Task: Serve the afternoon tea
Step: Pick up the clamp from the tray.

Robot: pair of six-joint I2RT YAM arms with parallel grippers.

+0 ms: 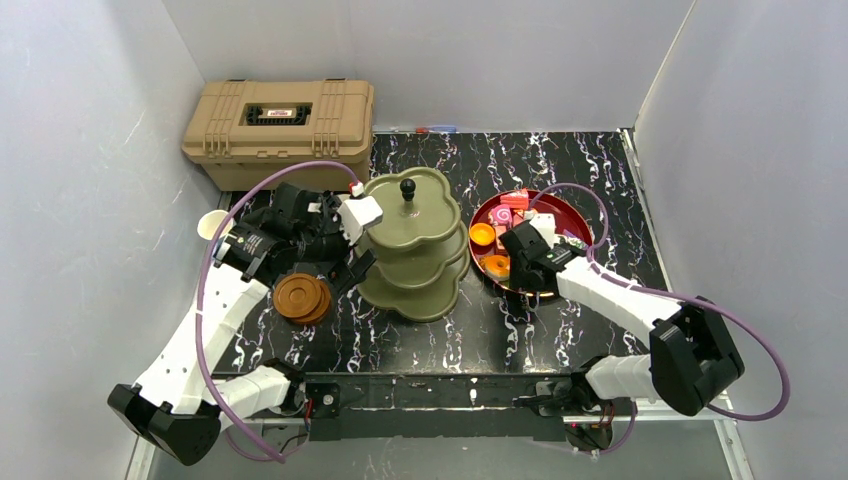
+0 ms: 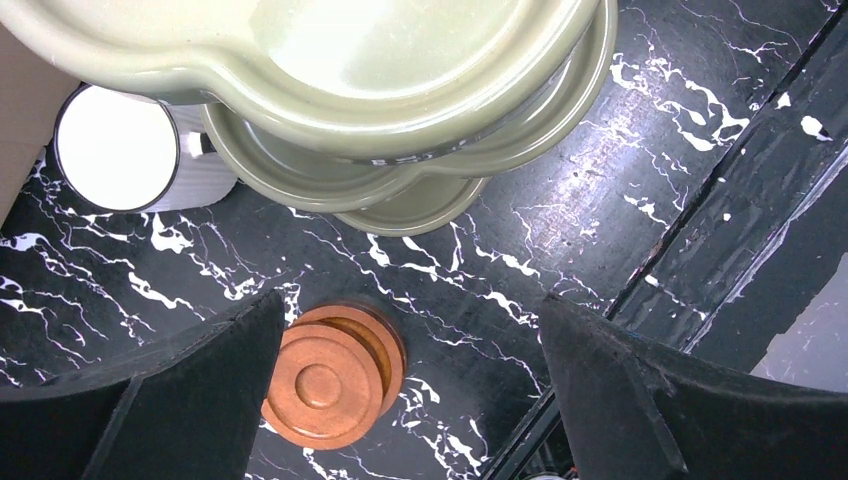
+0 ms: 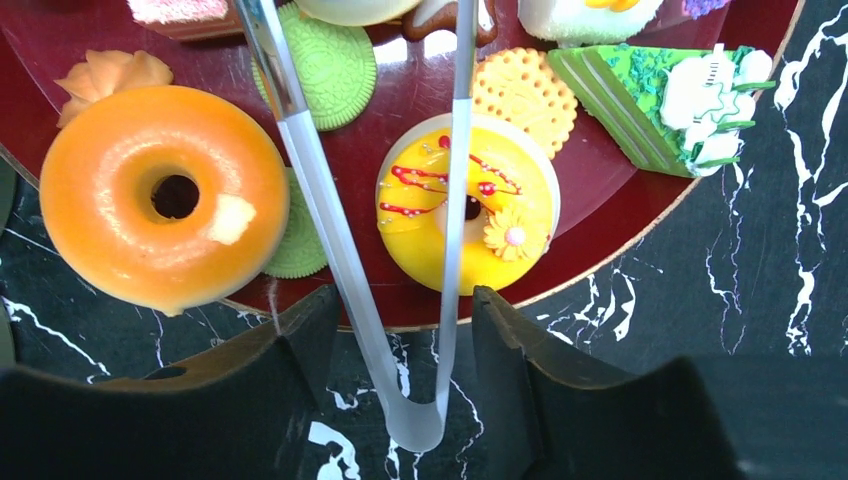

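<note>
The olive-green three-tier stand with its black knob stands mid-table. My left gripper hovers open at its left side, above the stacked brown wooden saucers. In the left wrist view the left gripper holds nothing; the saucers lie by its left finger, and a white mug sits beside the stand. My right gripper straddles the bend of translucent tongs, with small gaps on both sides. The tong arms reach over a yellow iced doughnut, next to an orange doughnut.
The pastries lie on a round dark-red plate right of the stand; green biscuits and a green cake slice are among them. A tan toolbox sits at the back left. A small white cup stands by the left wall.
</note>
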